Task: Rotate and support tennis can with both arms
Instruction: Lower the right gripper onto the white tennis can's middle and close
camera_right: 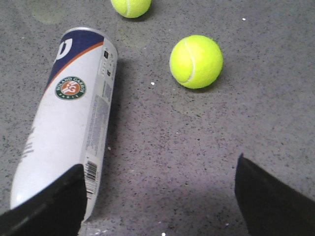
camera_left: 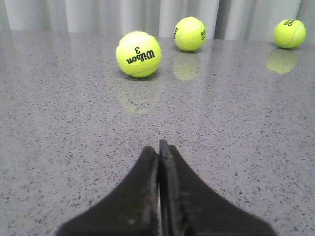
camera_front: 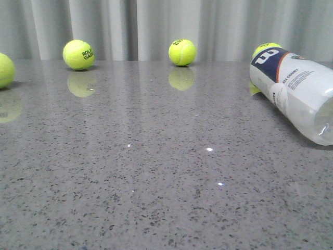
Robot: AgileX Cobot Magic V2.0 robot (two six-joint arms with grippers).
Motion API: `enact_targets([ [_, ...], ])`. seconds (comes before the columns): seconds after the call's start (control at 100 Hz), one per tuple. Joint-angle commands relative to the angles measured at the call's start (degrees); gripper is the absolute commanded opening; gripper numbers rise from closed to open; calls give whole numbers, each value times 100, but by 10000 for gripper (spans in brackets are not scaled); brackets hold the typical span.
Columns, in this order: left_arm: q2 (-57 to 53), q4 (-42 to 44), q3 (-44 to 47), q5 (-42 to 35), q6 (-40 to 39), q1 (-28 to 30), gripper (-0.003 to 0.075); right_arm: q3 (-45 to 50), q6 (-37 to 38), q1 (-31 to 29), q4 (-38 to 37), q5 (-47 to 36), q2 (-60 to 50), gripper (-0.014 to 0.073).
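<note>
The tennis can [camera_front: 294, 88] lies on its side at the right of the grey table, navy W end pointing away. In the right wrist view it [camera_right: 69, 113] shows its orange stripe and round badge. My right gripper [camera_right: 157, 169] is open with nothing between its jaws. One finger [camera_right: 49, 206] overlaps the can's near end, and the can lies outside the gap. My left gripper [camera_left: 159, 147] is shut and empty, low over the bare table, pointing toward a Wilson ball [camera_left: 139, 54]. Neither gripper shows in the front view.
Tennis balls stand along the back of the table [camera_front: 156, 172]: one at the far left [camera_front: 4, 70], one left of centre [camera_front: 78, 54], one in the middle [camera_front: 182, 52], one behind the can [camera_front: 266, 48]. Two balls [camera_right: 196, 61] [camera_right: 130, 6] lie beyond the right gripper.
</note>
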Motion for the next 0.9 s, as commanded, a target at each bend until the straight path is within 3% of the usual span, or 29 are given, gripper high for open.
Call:
enact_targets([
  [0.0, -216, -46, 277, -457, -2, 14, -21, -525, -49, 164, 248, -8, 332, 634],
  [0.43, -216, -46, 277, -457, -2, 14, -21, -2294, -88, 575, 1629, 1405, 2607, 634],
  [0.89, -216, -46, 277, -457, -2, 14, -21, -3264, -121, 575, 1719, 1824, 4934, 633],
])
